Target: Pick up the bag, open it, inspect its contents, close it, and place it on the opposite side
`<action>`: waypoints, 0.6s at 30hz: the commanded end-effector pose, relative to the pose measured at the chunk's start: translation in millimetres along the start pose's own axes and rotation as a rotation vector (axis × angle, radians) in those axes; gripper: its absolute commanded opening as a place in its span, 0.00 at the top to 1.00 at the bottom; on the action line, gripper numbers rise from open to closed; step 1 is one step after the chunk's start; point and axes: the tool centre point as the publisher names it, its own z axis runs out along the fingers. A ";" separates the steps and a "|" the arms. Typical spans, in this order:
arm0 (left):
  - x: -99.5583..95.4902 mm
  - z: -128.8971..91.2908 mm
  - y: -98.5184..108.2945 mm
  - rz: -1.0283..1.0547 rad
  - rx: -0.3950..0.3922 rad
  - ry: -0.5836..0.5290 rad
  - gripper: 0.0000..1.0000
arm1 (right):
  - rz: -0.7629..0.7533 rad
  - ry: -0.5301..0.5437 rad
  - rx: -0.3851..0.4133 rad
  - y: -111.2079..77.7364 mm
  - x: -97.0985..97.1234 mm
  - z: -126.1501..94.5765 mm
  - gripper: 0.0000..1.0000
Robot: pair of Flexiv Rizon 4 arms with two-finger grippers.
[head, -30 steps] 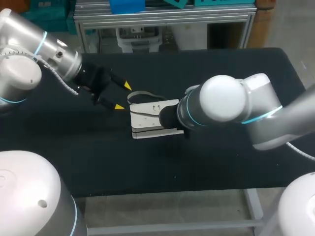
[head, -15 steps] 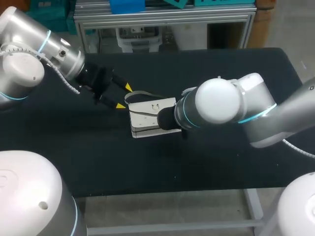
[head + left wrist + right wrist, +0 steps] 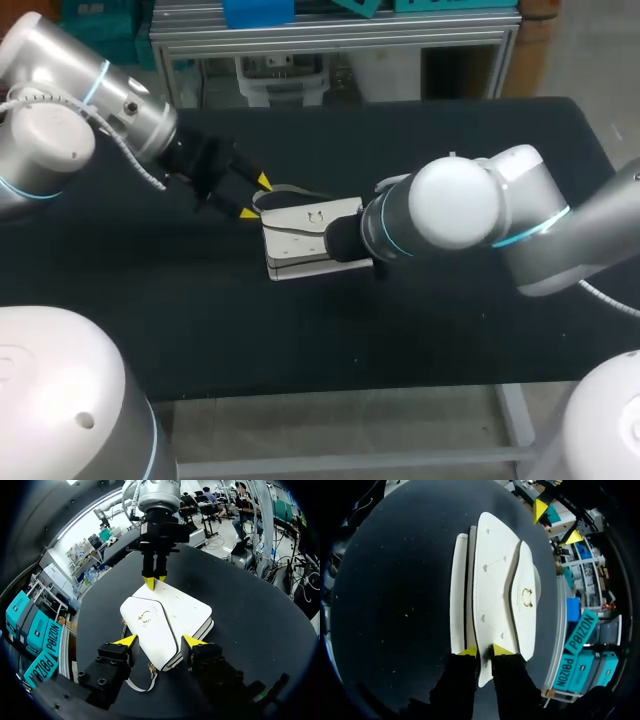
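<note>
The black table (image 3: 330, 340) has a matte, cloth-like top. Its near strip lies bare from left to right, giving wide room on that side.

The bag (image 3: 295, 245) lies flat about the middle of the table, a little left of centre. It is a white, smooth, boxy handbag with dark seams, a curved flap, small stitched dimples on the panel below it, and a small gold clasp (image 3: 145, 616) on the flap.

The right arm (image 3: 455, 205) comes in from the right and covers the bag's right end in the head view, so its gripper cannot be seen there. In the right wrist view the right gripper (image 3: 484, 651) has its fingers drawn almost together, with the thin edge of the bag's upper panel pinched between the yellow tips. The left wrist view shows the same two tips meeting at that end.

The left gripper (image 3: 255, 197) sits at the bag's left end with its fingers partly open, one tip nearer and one farther. In its own wrist view the bag's end lies between the tips. Whether either tip touches the bag cannot be told.

A thin, pale strap (image 3: 290, 188) loops out from the bag's left end along its far side, partly hidden below the left gripper in the left wrist view.

Beyond the bag the table's far right has open room.
</note>
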 end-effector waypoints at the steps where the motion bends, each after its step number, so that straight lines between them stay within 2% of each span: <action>1: 4.4 3.6 -3.0 0.047 0.010 -0.029 0.46 | 0.021 -0.024 0.031 4.7 6.1 1.8 1.00; 7: 14.5 11.3 -12.2 0.155 0.024 -0.096 0.49 | 0.073 -0.038 0.139 15.6 11.4 -1.1 1.00; 11: 19.0 18.6 -15.9 0.225 -0.007 -0.132 0.52 | 0.084 -0.042 0.152 22.2 12.8 -2.3 1.00; 18: 23.6 31.2 -17.8 0.289 -0.024 -0.107 0.52 | 0.099 -0.046 0.151 28.9 12.5 -1.9 1.00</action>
